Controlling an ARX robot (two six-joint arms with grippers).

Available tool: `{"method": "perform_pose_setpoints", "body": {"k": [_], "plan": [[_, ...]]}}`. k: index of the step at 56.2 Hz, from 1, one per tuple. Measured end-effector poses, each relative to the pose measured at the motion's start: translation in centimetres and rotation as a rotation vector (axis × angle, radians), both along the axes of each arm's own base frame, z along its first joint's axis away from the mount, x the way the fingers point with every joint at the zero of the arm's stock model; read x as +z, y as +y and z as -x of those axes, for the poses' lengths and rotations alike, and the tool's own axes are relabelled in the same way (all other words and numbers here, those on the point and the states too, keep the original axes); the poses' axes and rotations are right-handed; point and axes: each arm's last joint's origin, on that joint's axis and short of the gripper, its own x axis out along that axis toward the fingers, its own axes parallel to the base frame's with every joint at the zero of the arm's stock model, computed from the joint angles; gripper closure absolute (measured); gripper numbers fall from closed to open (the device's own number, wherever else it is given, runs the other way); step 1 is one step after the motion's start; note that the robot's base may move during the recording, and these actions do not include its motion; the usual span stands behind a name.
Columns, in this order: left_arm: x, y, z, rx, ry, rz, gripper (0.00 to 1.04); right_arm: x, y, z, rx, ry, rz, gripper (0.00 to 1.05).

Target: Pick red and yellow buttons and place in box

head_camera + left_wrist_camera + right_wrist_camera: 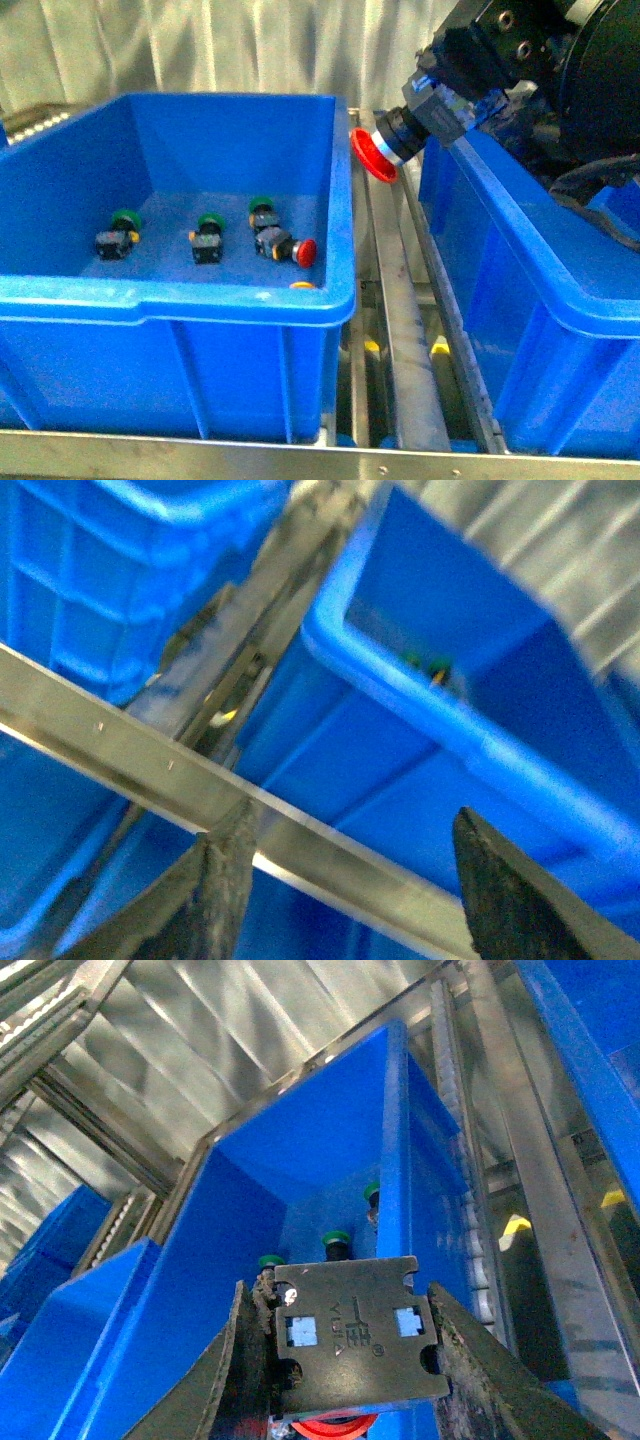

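My right gripper (440,100) is shut on a red button (372,155), holding it by its black body with the cap pointing left. It hangs above the gap between the two bins, beside the rim of the blue box (520,270) on the left. In the right wrist view the fingers (470,1370) clamp the button's square base (345,1335), with the red cap (325,1426) showing beneath it. A second red button (303,251) lies in the left blue bin (180,300), and a yellow cap (302,286) peeks over that bin's near rim. My left gripper (350,900) is open, with nothing between its fingers.
Three green-capped buttons (125,220) (208,222) (262,205) lie on the left bin's floor. Metal rails (400,300) run between the bins, and a steel frame bar (300,455) crosses the front. The left wrist view shows a steel bar (150,770) and blue bin walls close by.
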Motion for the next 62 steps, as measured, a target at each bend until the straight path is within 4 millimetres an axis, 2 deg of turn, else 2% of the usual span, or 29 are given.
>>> {"method": "perform_pose_setpoints", "body": {"k": [5, 6, 12, 18, 26, 35, 40, 45, 56, 62], "plan": [[-0.9, -0.4, 0.1, 0.113, 0.088, -0.15, 0.63, 0.1, -0.5, 0.3, 0.005, 0.004, 0.028, 0.7], [-1.0, -0.9, 0.1, 0.145, 0.096, -0.192, 0.68, 0.3, -0.8, 0.4, 0.004, 0.001, 0.033, 0.7], [0.3, -3.8, 0.6, 0.044, -0.051, -0.363, 0.87, 0.6, -2.0, 0.5, 0.003, -0.005, 0.075, 0.7], [0.2, -4.5, 0.5, 0.045, -0.037, -0.381, 1.03, 0.7, -3.4, 0.4, 0.036, -0.007, 0.151, 0.7], [0.1, -5.0, 0.5, 0.048, -0.036, -0.397, 1.02, 0.1, -6.0, -0.7, 0.019, 0.031, 0.272, 0.7], [0.1, -6.0, 0.5, 0.027, -0.035, -0.401, 1.02, 0.5, -8.2, -0.1, 0.047, 0.043, 0.374, 0.7], [0.1, -6.0, 0.5, 0.031, -0.034, -0.401, 1.02, 1.2, -9.5, 0.8, 0.039, 0.038, 0.405, 0.7], [0.1, -6.0, 0.5, 0.031, -0.034, -0.401, 1.02, 1.9, -11.0, 2.8, 0.029, 0.035, 0.418, 0.7], [0.1, -6.0, 0.5, 0.03, -0.034, -0.401, 1.02, 2.0, -11.8, 5.6, -0.021, 0.005, 0.406, 0.7], [0.1, -6.0, 0.5, 0.031, -0.034, -0.401, 0.8, 1.7, -11.9, 6.6, -0.064, -0.017, 0.382, 0.7]]}}
